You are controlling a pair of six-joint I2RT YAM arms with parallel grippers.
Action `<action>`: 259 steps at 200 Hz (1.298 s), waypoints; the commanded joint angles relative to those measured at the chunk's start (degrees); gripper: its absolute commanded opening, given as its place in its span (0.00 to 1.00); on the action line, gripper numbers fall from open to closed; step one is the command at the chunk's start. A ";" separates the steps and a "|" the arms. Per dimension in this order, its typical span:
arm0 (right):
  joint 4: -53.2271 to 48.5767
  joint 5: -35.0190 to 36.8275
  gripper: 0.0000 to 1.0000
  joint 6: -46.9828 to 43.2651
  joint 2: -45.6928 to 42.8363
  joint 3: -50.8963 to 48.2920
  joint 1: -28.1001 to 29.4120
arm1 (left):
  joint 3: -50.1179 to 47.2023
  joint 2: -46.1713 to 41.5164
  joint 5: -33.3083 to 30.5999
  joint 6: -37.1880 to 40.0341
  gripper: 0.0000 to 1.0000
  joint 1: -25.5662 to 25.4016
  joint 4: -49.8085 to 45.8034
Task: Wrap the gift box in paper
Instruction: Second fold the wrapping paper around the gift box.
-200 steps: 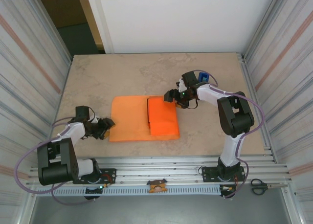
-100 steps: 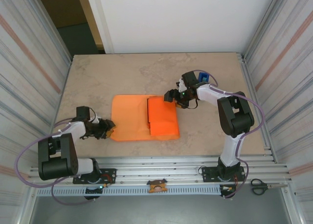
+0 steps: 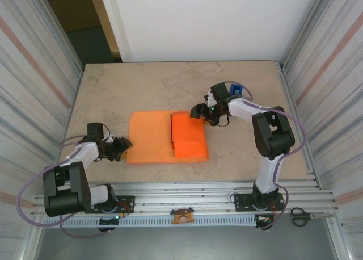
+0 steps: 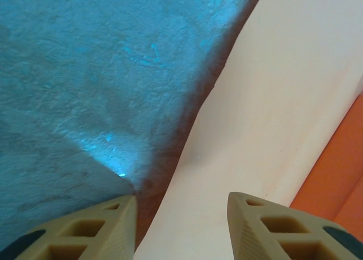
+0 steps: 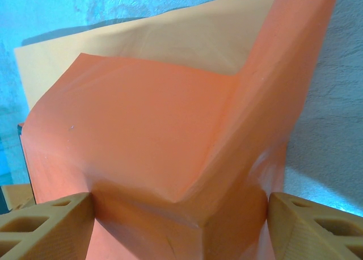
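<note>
Beige table (image 3: 170, 84), paper (image 3: 148, 138) folded over box (image 3: 172, 128), left claw (image 4: 180, 198) spread at paper edge, right claw (image 5: 178, 197) straddling box, grip unclear

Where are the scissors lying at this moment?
In the top view, the scissors lie on the metal rail at the near right corner, just to the right of the right arm's base.

left arm low, left gripper (image 3: 126, 145) parted | right arm extended, right gripper (image 3: 197, 112) clamping the gift box (image 3: 190, 138)
</note>
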 commanded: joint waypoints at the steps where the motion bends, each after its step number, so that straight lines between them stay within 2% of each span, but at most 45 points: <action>1: -8.75 8.09 0.76 0.78 3.69 -2.32 1.23 | -1.38 -0.08 -0.89 -0.08 0.42 0.11 -1.94; 48: -8.82 8.18 0.76 0.69 3.69 -2.14 1.20 | -1.34 2.50 2.50 0.13 0.29 0.12 0.29; 68: -8.83 8.18 0.76 0.75 3.61 -2.13 1.27 | -1.34 2.35 3.55 -0.08 0.29 0.06 0.73; 100: -8.83 8.30 0.76 0.76 3.59 -2.30 1.35 | -0.78 1.45 5.82 -0.73 0.23 0.12 2.50; 133: -8.65 8.18 0.76 0.78 3.61 -2.39 1.31 | 1.32 1.84 7.33 0.09 0.25 0.11 2.57; 167: -8.64 8.13 0.76 0.87 3.57 -2.23 1.31 | 1.76 2.76 3.04 -0.57 0.29 0.12 -0.49; 193: -8.73 8.16 0.76 0.78 3.64 -2.14 1.31 | -0.22 2.94 2.90 -2.07 0.29 0.12 0.25; 229: -8.90 8.16 0.76 0.69 3.60 -2.05 1.31 | -0.78 2.85 1.02 -2.67 0.36 0.12 -1.90; 259: -8.84 8.17 0.76 0.69 3.63 -2.23 1.32 | -0.73 4.11 2.66 -2.98 0.38 0.12 -0.40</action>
